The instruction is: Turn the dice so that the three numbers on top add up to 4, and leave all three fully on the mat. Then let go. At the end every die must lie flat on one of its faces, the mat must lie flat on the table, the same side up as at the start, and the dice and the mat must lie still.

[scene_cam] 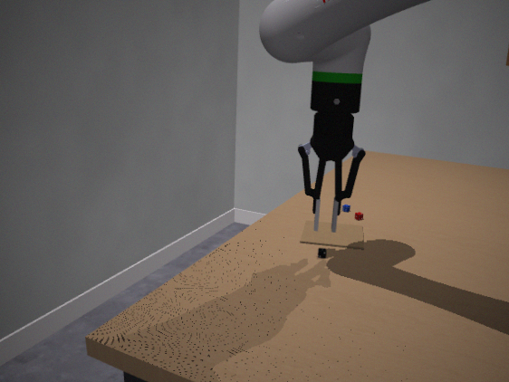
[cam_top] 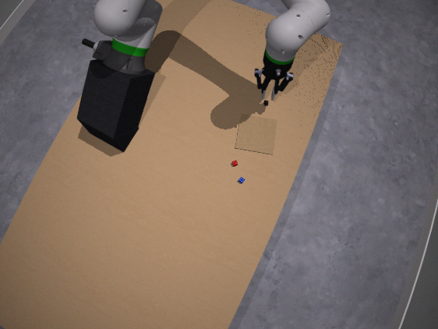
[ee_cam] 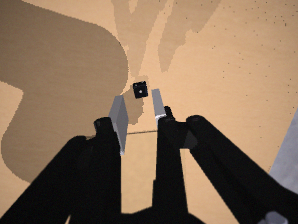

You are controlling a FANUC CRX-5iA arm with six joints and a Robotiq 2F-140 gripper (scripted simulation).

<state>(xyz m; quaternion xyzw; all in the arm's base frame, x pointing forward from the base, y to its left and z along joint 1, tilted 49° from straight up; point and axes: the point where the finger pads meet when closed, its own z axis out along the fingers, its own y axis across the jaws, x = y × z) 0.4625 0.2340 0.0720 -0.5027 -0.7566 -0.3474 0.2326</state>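
Observation:
My gripper (cam_top: 268,97) (scene_cam: 325,230) (ee_cam: 139,105) points down above the table with its fingers part-way open and nothing between them. The black die (cam_top: 266,103) (scene_cam: 321,253) (ee_cam: 140,90) lies on the table below the fingertips, just off the mat's edge; one white pip shows on its upper face in the wrist view. The thin tan mat (cam_top: 256,134) (scene_cam: 350,236) (ee_cam: 140,167) lies flat. The red die (cam_top: 234,163) (scene_cam: 359,216) and the blue die (cam_top: 241,180) (scene_cam: 346,208) lie on the table beyond the mat's other side. Their top numbers are too small to tell.
A large black block-shaped tool (cam_top: 113,101) hangs from a second arm section at the upper left of the top view. The table's long edge (cam_top: 290,195) runs to the right of the mat and dice. The arm's shadow falls beside the black die.

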